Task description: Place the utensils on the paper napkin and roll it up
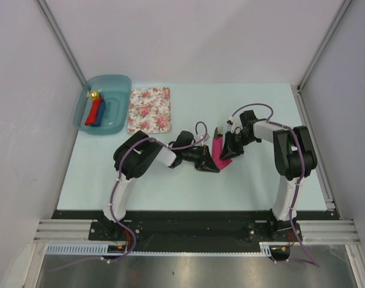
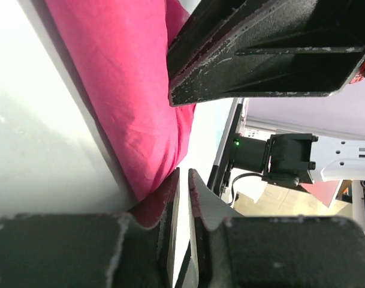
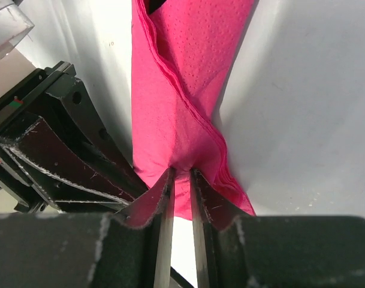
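My right gripper (image 3: 181,174) is pinching a gathered fold of the paper napkin (image 3: 170,90); my left gripper (image 2: 182,177) has its jaws almost together at the napkin's near edge, whether on paper I cannot tell; the napkin lies mid-way across the bench (image 1: 260,108), with the fork (image 1: 218,130) tines poking out of its far end.

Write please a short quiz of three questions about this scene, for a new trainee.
1. True or false: the right gripper is shut on the paper napkin.
2. In the top view, what sticks out of the napkin's far end? A. fork tines B. a spoon C. a red roll
3. Fill in: the floral cloth lies beside a teal ___.
Key: 1 true; 2 A; 3 bin.
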`<state>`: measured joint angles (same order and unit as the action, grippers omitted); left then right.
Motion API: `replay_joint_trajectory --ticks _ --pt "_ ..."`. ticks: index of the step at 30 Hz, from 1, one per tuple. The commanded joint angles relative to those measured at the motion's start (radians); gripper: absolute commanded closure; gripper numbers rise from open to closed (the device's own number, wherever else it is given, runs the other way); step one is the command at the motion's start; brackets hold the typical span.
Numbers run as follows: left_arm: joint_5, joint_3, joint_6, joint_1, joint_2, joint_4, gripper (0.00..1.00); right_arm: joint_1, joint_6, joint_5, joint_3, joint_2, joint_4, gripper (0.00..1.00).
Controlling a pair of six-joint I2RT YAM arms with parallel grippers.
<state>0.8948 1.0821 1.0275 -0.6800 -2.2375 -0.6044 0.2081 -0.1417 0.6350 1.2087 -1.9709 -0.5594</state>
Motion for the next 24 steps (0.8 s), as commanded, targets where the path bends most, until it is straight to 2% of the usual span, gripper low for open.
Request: replay_joint_trajectory --ticks 1,6,10,15,24 --pt "0.012 0.009 -0.066 0.014 0.025 0.007 0.83 0.011 0.042 -0.098 -0.026 -0.023 -0.008 0.79" --pt "0.046 0.047 0.057 0.013 0.105 -0.147 0.81 0.013 0.045 -0.100 -0.028 -0.019 -0.010 0.79" --pt "0.013 0.122 0.065 0.013 0.110 -0.109 0.81 0.014 0.042 -0.100 -0.028 -0.022 -0.004 0.79" --pt "-0.008 0.128 0.068 0.010 0.041 -0.087 0.81 0.013 0.039 -0.100 -0.029 -0.026 0.000 0.79" --pt "-0.060 0.134 -0.059 0.010 -0.059 0.095 0.85 0.004 0.036 -0.087 -0.024 -0.019 -0.004 0.79"
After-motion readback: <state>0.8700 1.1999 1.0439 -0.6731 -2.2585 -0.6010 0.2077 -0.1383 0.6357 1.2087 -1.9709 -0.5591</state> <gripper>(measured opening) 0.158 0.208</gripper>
